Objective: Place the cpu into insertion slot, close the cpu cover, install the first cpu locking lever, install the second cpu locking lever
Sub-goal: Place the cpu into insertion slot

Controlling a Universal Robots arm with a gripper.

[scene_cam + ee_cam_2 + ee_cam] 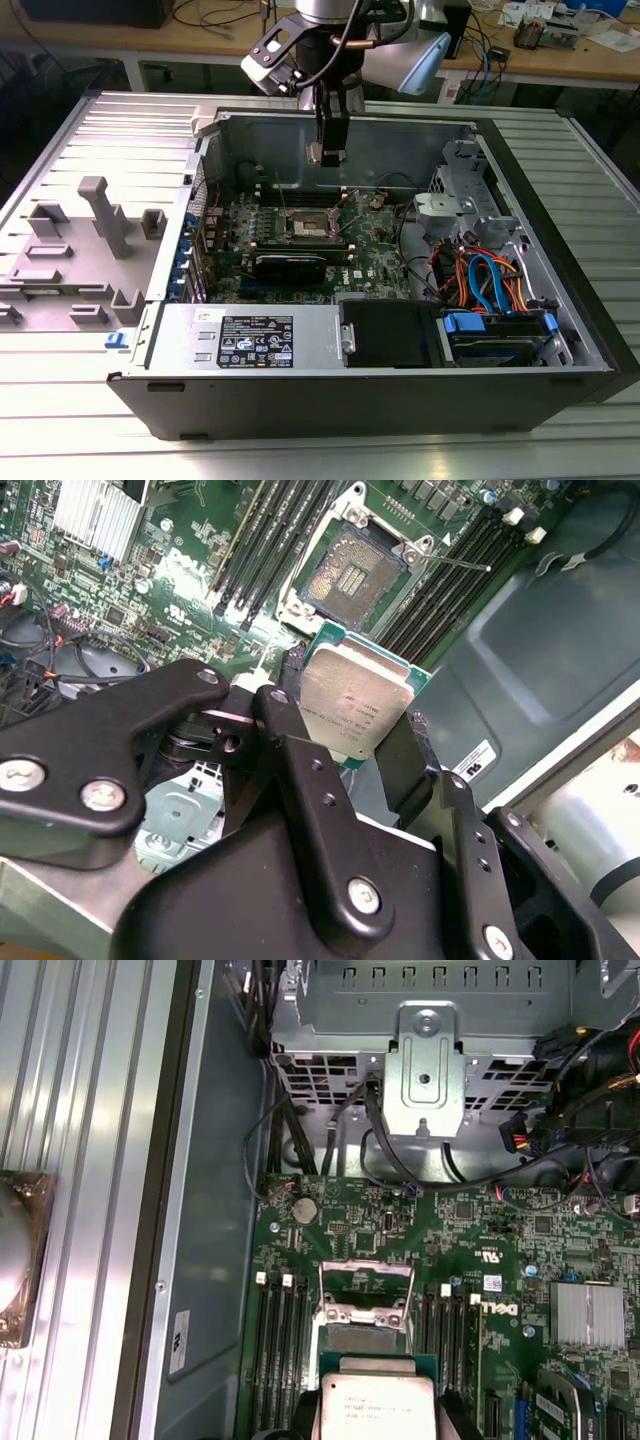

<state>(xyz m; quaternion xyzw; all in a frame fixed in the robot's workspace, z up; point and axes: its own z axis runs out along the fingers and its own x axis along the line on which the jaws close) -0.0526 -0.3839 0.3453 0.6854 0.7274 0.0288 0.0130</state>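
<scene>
Your ribbed silver metal desk (80, 440) carries the open black-and-grey computer case (400, 395) lying on its side, with a long wooden desk (560, 60) cluttered with cables beyond the hand (327, 152). The hand's black fingers (300, 760) are closed on two opposite edges of the small square silver-topped cpu (355, 700), holding it clear above the case's green circuit board (375, 265). Below the hand, apart from the chip, the square metal-rimmed insertion slot (350, 580) lies bare, its thin silver cpu cover (366, 1313) swung up.
</scene>
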